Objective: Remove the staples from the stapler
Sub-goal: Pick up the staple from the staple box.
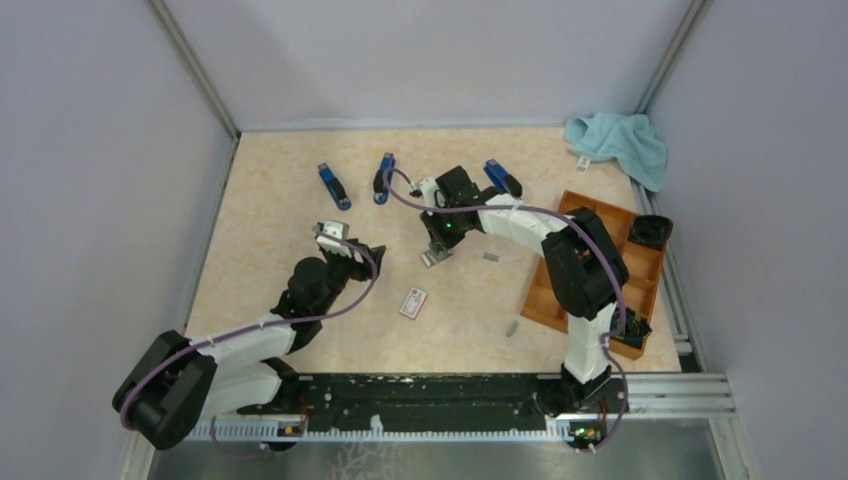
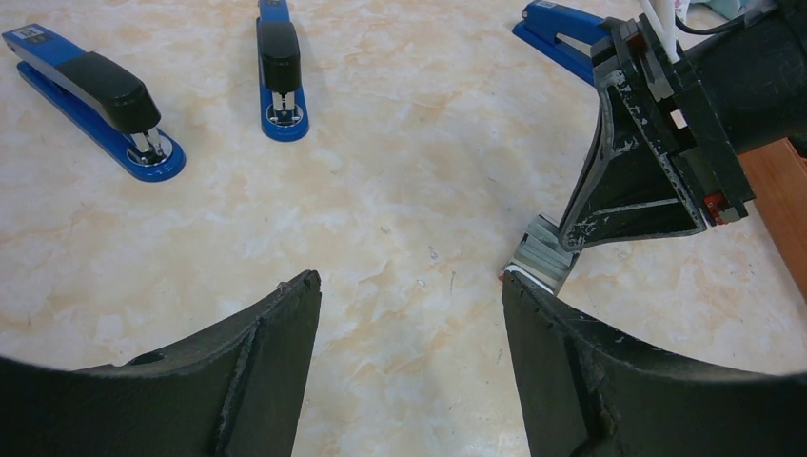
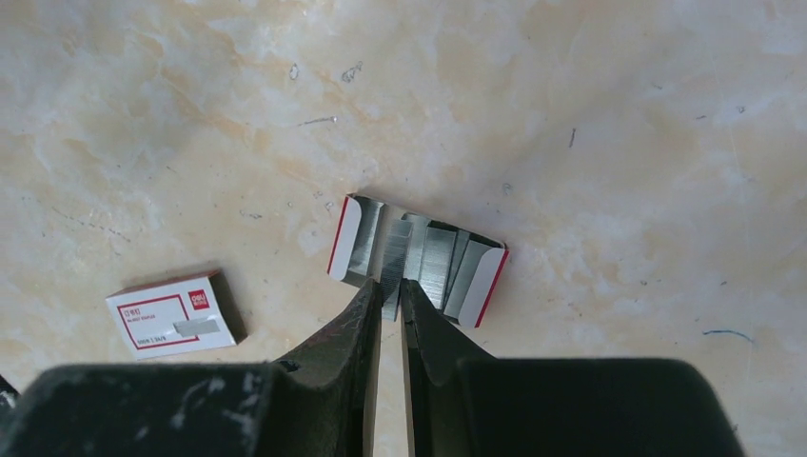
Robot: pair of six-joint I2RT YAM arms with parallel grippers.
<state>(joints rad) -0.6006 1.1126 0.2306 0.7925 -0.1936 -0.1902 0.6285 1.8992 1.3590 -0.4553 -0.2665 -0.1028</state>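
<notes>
Right gripper (image 3: pixel 390 288): its fingers are pressed nearly together and point down at the table (image 1: pixel 280 230), pinching one thin strip of staples (image 3: pixel 393 252).
Staples: the pinched strip lies lengthwise between the right fingertips. Its far end sits among more grey strips in the open staple tray (image 3: pixel 345 238).
Open staple tray: it is directly under and just ahead of the right fingertips, white with red edges, resting flat on the table.
Closed staple box (image 3: pixel 171 314): it lies to the left of the right fingers, apart from the tray, label up.
Left gripper (image 2: pixel 409 286): its fingers are spread wide with nothing between them, above bare table. The open tray and the right gripper are just beyond its right fingertip.
Staplers: the left stapler (image 2: pixel 95 95) and the middle stapler (image 2: pixel 279 76) lie well ahead of the left gripper. The right stapler (image 2: pixel 561 33) is ahead of the right gripper.
Loose strips: the nearer loose strip (image 1: pixel 491 257) is beside the right gripper. The farther loose strip (image 1: pixel 511 327) is back toward its base, near the wooden tray (image 1: pixel 536 300).
</notes>
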